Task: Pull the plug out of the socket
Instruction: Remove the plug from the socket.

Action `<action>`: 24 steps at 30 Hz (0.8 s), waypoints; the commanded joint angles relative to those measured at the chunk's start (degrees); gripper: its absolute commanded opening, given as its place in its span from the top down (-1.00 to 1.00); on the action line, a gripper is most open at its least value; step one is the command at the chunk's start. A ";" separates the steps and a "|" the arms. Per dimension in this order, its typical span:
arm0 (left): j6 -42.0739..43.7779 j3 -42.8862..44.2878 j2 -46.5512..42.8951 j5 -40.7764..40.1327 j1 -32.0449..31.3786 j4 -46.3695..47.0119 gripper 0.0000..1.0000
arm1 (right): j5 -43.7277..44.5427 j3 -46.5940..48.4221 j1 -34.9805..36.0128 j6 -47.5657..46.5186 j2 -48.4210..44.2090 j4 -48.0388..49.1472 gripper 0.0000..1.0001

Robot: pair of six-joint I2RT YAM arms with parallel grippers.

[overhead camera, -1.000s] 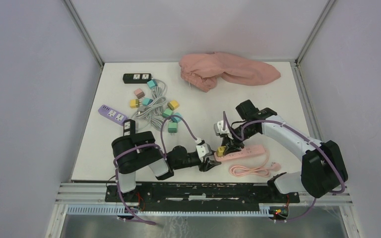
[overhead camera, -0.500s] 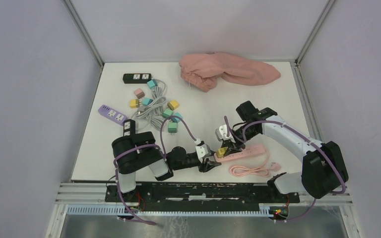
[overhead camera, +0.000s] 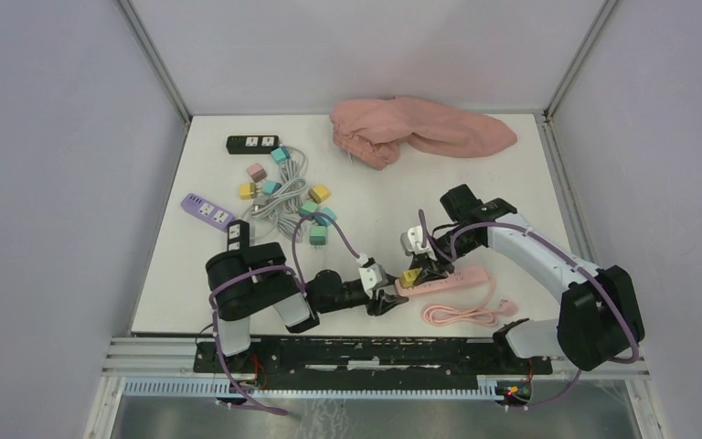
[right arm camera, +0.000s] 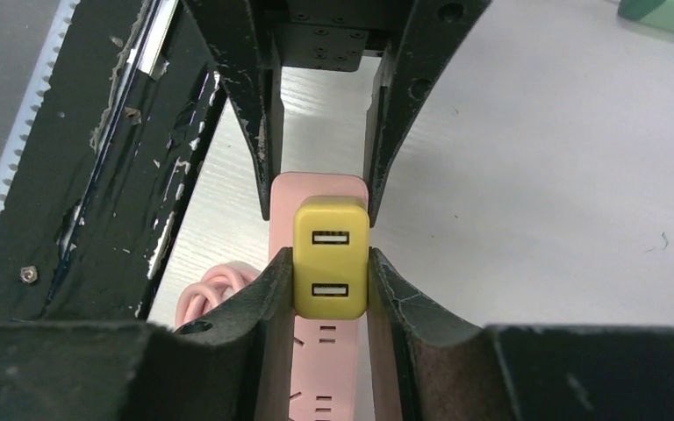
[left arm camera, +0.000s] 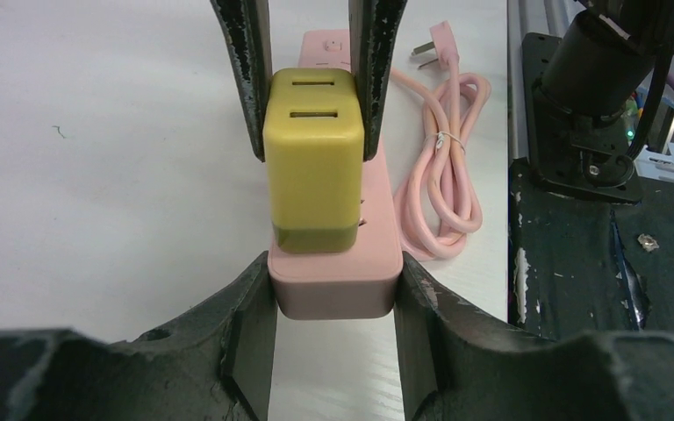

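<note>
The socket is a pink power strip (overhead camera: 457, 278) lying near the table's front edge. A yellow plug (overhead camera: 409, 278) with two USB slots stands on its left end, its base against the strip's face. My left gripper (overhead camera: 390, 299) is shut on that end of the strip (left arm camera: 333, 289), one finger on each side. My right gripper (overhead camera: 418, 272) is shut on the plug (right arm camera: 331, 254), its pads (right arm camera: 274, 289) pressed to both flanks. In the left wrist view the right fingers (left arm camera: 244, 79) clamp the plug (left arm camera: 311, 175) from above.
The strip's coiled pink cord (overhead camera: 462, 315) lies just in front of it, by the black front rail (overhead camera: 375, 352). A pink cloth (overhead camera: 420, 133) sits at the back. Far left are a black strip (overhead camera: 252, 144), a purple strip (overhead camera: 207, 209) and several coloured adapters on grey cables (overhead camera: 283, 197).
My right wrist has shifted slightly to the right and nearer. Both grips are unchanged, and the plug and strip have hardly moved.
</note>
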 commanded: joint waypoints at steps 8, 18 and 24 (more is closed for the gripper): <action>-2.22 -0.20 0.84 -1.49 0.29 2.62 0.94 | -7.79 0.37 4.87 -2.13 -1.54 -1.06 1.00; -2.16 -0.30 0.84 -1.71 0.40 2.49 0.94 | -4.01 2.09 -1.52 0.46 -3.29 -1.38 1.00; -2.16 -0.36 1.00 -1.35 0.42 2.86 0.94 | -9.49 1.95 -0.47 -14.41 -2.35 -12.76 1.00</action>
